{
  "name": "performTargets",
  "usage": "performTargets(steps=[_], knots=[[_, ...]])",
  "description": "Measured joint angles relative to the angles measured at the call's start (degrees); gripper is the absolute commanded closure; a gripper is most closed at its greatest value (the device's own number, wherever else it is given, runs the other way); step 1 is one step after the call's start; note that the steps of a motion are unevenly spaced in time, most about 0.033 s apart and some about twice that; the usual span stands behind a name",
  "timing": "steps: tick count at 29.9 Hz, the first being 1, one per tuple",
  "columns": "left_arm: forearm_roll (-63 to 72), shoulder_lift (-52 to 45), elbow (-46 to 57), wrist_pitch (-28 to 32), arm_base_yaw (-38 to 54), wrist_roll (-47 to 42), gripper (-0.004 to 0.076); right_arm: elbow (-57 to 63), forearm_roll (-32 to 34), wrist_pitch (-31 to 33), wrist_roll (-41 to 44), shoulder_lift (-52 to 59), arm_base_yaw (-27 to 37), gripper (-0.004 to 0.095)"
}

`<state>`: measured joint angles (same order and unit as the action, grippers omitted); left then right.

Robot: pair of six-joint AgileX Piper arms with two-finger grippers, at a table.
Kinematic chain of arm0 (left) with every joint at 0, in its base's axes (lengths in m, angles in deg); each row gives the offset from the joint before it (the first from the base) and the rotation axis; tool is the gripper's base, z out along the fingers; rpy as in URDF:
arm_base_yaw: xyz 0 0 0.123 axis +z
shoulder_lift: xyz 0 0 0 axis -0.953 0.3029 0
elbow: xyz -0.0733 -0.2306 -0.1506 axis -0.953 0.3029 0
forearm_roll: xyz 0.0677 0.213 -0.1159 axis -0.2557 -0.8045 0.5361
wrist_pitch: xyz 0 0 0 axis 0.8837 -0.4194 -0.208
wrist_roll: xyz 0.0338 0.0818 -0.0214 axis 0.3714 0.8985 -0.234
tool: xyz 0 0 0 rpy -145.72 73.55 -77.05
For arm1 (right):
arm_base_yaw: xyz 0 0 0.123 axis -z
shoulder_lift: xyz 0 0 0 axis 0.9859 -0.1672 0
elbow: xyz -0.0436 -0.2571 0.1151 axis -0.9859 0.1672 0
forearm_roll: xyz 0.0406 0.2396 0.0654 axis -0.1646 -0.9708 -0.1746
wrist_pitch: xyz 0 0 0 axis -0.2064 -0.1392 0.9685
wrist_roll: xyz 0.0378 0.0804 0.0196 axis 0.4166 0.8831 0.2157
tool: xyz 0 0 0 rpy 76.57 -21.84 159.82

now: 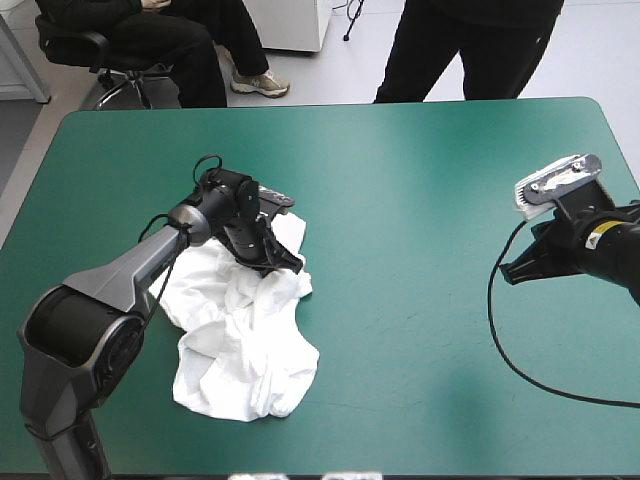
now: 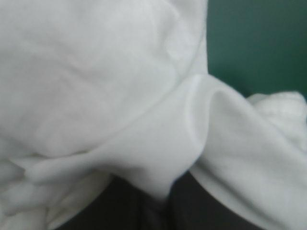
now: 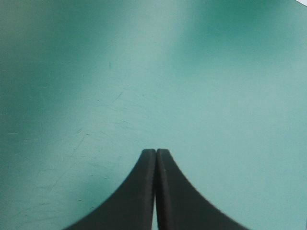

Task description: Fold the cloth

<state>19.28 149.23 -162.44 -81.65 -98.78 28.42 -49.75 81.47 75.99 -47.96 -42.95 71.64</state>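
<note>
The white T-shirt (image 1: pixel 245 345) lies as a crumpled heap on the teal-green cover (image 1: pixel 420 180), left of the middle. My left gripper (image 1: pixel 280 260) is down on the heap's far edge. In the left wrist view the T-shirt (image 2: pixel 96 86) fills almost everything, and a thick fold of it (image 2: pixel 158 167) runs down between the two black fingers (image 2: pixel 110 211), which are all but shut on it. My right gripper (image 1: pixel 508 272) hovers over bare cover near the table's right edge, well away from the shirt. Its fingers meet in one pointed arch (image 3: pixel 156 151), holding nothing.
A black cable hangs in a loop (image 1: pixel 510 350) from the right gripper. Bare cover stretches between the heap and the right gripper. A strip of teal-green cover (image 2: pixel 254 43) shows beyond the shirt in the left wrist view.
</note>
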Motion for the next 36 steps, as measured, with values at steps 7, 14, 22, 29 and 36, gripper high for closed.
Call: performTargets(steps=[7,14,22,29,36], knots=[[0.89,0.58,-4.68,-1.06,-5.31,-0.05,0.0741,0.0,7.86,-0.05,4.55,0.0,0.0,0.0925],[1.03,1.5,-6.7,-1.5,-10.32,-0.11,0.0741,0.0,12.88,-0.09,7.32,-0.27,0.0,0.0926],[1.36,1.63,-7.14,-1.31,-16.68,0.0,0.0741,0.0,13.07,-0.42,7.76,-0.83,0.0,0.0926],[2.75,2.15,-10.65,-1.18,-20.02,0.71,0.074,0.0,13.07,-0.42,8.2,-0.83,0.0,0.0926],[1.92,2.65,-11.38,-2.32,-20.25,0.71,0.0414,0.0,13.07,-0.42,8.4,-0.83,0.0,0.0926]])
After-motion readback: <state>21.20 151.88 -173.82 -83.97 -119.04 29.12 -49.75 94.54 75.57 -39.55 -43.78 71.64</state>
